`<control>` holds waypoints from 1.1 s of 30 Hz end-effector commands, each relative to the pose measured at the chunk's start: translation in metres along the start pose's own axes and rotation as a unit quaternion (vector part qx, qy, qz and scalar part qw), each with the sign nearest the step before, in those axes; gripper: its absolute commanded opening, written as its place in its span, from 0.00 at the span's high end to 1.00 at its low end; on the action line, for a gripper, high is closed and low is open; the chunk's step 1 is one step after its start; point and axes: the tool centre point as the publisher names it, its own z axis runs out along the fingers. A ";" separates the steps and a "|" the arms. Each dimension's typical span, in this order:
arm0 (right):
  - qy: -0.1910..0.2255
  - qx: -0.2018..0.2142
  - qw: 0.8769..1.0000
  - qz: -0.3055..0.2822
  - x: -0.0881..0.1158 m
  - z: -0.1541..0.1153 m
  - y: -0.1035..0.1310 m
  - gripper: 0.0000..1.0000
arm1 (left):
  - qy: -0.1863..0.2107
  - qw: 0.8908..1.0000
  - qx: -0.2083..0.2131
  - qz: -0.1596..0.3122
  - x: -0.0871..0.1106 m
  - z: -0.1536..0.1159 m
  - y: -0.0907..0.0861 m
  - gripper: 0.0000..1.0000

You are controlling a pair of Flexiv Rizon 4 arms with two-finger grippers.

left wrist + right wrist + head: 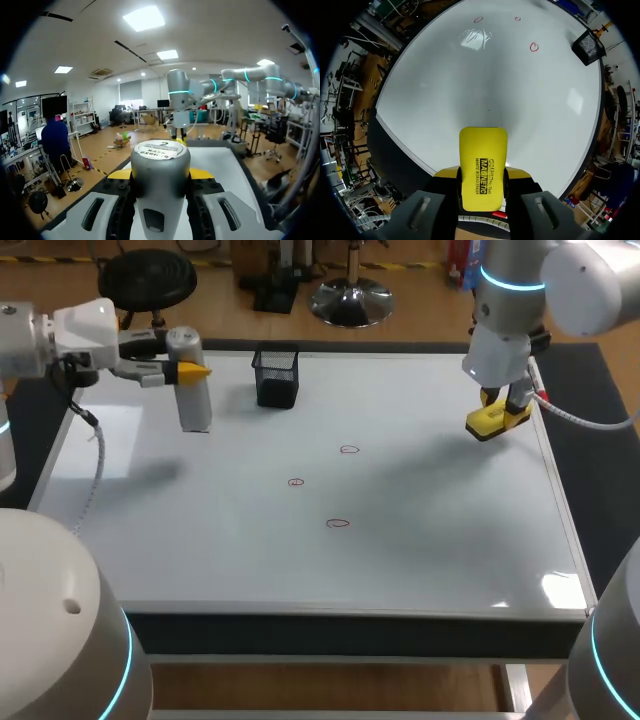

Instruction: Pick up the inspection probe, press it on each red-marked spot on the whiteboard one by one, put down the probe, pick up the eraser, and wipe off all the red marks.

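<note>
Right fingers [446,173] closed on eraser [482,165], left fingers [119,174] on probe [160,170]

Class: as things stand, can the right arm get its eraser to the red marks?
Probably yes. The right claw holds the eraser over the right of the whiteboard; bare board lies between it and the red marks. The mesh cup and the left claw with the probe stand aside.
</note>
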 end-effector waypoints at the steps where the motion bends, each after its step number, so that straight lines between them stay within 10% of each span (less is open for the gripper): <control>1: 0.001 0.001 1.000 -0.001 0.000 -0.001 -0.001 1.00 | 0.000 1.000 0.008 -0.001 0.019 0.010 0.000 1.00; 33: 0.001 0.001 1.000 -0.001 0.000 -0.001 -0.001 1.00 | 0.098 0.995 0.033 0.009 0.096 0.106 0.031 1.00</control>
